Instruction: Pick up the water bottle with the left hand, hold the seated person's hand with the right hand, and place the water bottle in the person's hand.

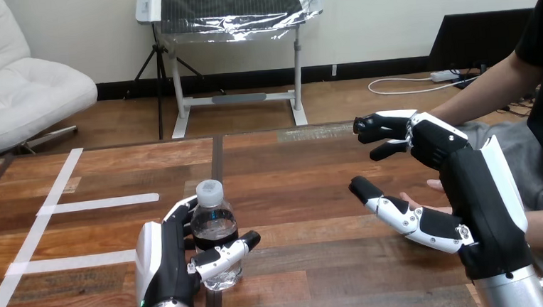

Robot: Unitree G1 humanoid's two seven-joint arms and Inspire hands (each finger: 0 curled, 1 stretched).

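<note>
A: Left hand?
B: Fingers and thumb curled round the bottle, upright on the table.
A: Right hand?
B: Spread wide, thumb low, fingers high. The person's hand lies just behind its palm, not clasped.

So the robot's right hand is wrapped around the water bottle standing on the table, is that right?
No. The head view shows its left hand, not its right, wrapped around the water bottle standing on the table.
</note>
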